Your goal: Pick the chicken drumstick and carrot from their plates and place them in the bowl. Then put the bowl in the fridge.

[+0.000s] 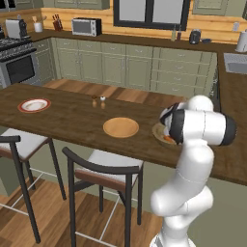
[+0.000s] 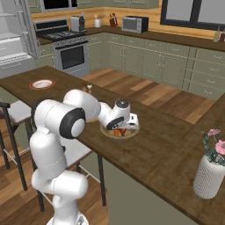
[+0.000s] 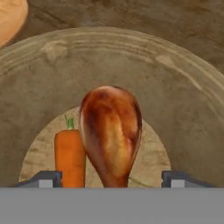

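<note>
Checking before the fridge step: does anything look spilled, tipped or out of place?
Nothing stands out. The chicken drumstick and carrot lie side by side inside the upright bowl, and both plates sit flat on the counter.

The bowl (image 3: 188, 100) is taken as landmark. Inside it, the chicken drumstick (image 3: 111, 131) and the carrot (image 3: 70, 155) are laid side by side, touching. On the counter (image 1: 72, 120), the wooden plate (image 1: 120, 127) is set just beside the bowl, and the rimmed plate (image 1: 34, 104) well apart, beyond the wooden one.

Even, bright rendered light; soft shadows under stools (image 1: 103, 166); hand view slightly soft (drumstick (image 3: 111, 133) glossy).
</note>
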{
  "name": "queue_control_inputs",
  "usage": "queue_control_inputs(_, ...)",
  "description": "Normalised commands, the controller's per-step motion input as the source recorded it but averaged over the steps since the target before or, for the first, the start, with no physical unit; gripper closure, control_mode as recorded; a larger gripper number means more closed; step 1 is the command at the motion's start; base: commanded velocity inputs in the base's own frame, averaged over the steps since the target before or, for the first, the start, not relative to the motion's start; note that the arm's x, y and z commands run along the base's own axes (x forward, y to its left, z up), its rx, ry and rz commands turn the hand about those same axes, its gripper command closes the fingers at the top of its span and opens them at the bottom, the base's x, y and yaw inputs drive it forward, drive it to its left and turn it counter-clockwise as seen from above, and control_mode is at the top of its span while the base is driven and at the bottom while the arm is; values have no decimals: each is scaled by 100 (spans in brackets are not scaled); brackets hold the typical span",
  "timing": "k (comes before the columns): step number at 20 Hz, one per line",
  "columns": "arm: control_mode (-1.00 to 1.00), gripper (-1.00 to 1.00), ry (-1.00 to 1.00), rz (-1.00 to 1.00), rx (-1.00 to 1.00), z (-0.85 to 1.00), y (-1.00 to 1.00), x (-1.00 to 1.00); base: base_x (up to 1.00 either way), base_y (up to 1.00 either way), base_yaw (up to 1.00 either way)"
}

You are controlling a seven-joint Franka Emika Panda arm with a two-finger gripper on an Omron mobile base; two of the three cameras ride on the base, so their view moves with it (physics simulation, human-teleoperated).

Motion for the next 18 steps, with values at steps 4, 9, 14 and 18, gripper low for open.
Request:
queue_control_inputs(4,-100,-100,-3,-4,0,53,4,-32,0,0,0)
queue_control_inputs(9,-100,-100,-6,-22,2,61,0,-36,0,0,0)
queue_control_inputs(14,-100,-100,5,-51,6,37,-14,-38,0,0,0)
queue_control_inputs(18,-100,-100,11,-42,26,41,-50,-38,0,0,0)
